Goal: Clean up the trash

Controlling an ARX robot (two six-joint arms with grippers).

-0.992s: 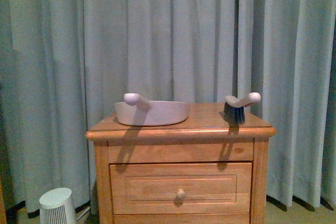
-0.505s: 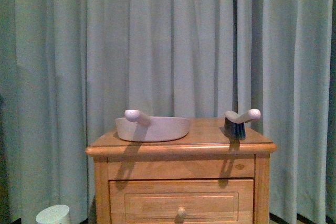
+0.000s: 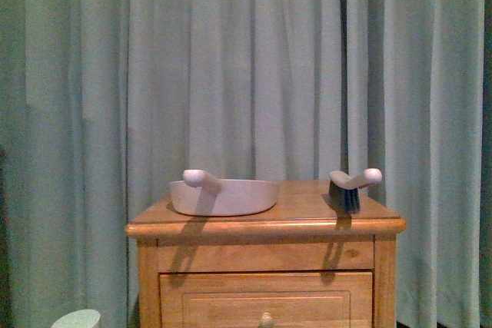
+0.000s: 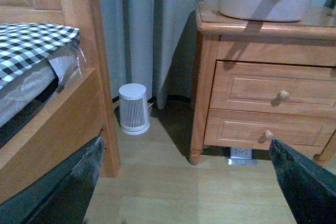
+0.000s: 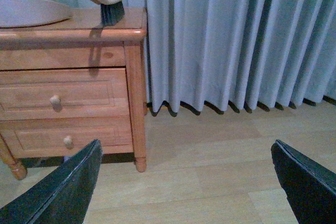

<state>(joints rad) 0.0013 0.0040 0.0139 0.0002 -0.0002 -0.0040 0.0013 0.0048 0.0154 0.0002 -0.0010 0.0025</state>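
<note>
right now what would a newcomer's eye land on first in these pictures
A wooden nightstand stands against pale blue curtains, with a beige dustpan on the left of its top and a hand brush on the right. In the left wrist view a small white ribbed canister sits on the floor between the nightstand and a bed with a checked cover. No tissue wad shows anywhere.

We see the dustpan [image 3: 223, 196] on the table's [image 3: 265, 228] left half and the brush [image 3: 347, 190] on its right, well apart. The curtain [image 3: 231, 74] hangs behind. A canister [image 4: 133, 108] stands on the floor [image 4: 199, 192] between table and bed [image 4: 31, 56].
</note>
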